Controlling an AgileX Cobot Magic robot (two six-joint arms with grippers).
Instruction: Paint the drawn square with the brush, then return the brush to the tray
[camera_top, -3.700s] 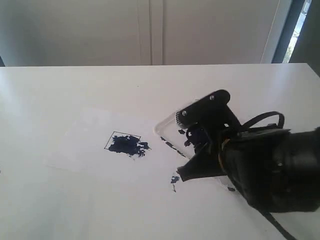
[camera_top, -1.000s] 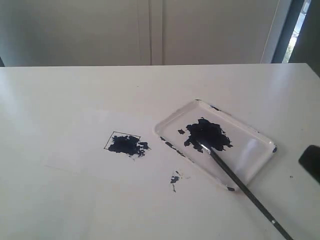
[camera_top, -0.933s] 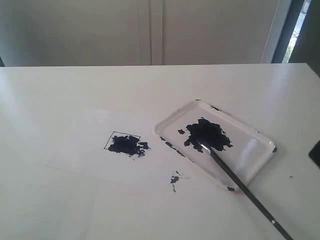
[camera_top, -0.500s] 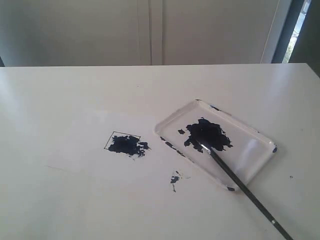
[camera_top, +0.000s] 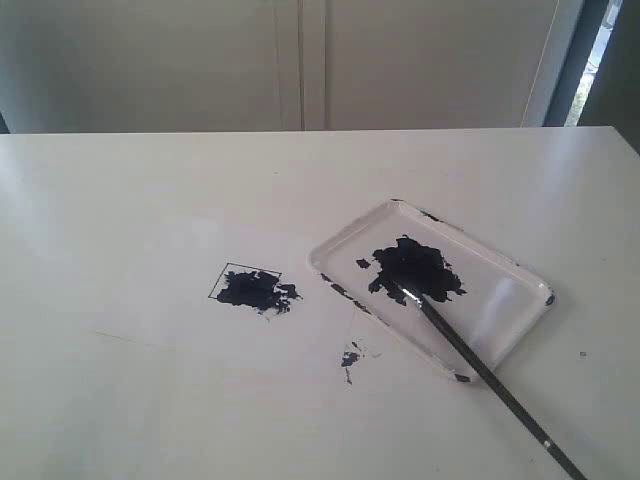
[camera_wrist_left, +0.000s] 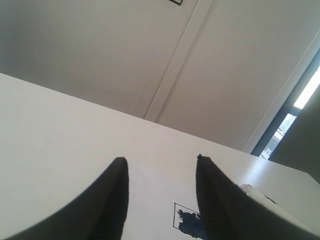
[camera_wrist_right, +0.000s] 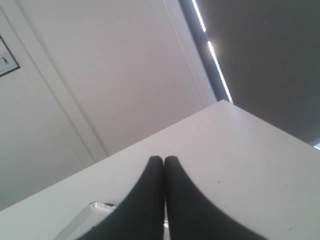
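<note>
The drawn square (camera_top: 246, 285) lies left of centre on the white table, holding a dark blue-black blot that spills past its right edge. The tray (camera_top: 512, 301) sits to its right with a paint blot in the middle. The brush (camera_top: 480, 370) lies with its dark tip in that blot and its handle running over the tray's near rim toward the lower right. Neither arm shows in the exterior view. My left gripper (camera_wrist_left: 160, 161) stands open and empty, low over the table, with the drawn square (camera_wrist_left: 186, 223) beyond it. My right gripper (camera_wrist_right: 163, 159) is shut on nothing, the tray's corner (camera_wrist_right: 100, 206) beside it.
A small stray paint splatter (camera_top: 349, 358) marks the table between the square and the tray. Paint smudges run along the tray's left rim (camera_top: 341, 290). A pale wall with a vertical seam (camera_top: 312, 65) stands behind the table's far edge.
The right arm, over the tray earlier, has drawn off to the right and out of the exterior view, leaving the brush lying in the tray. Square and tray have not moved.
</note>
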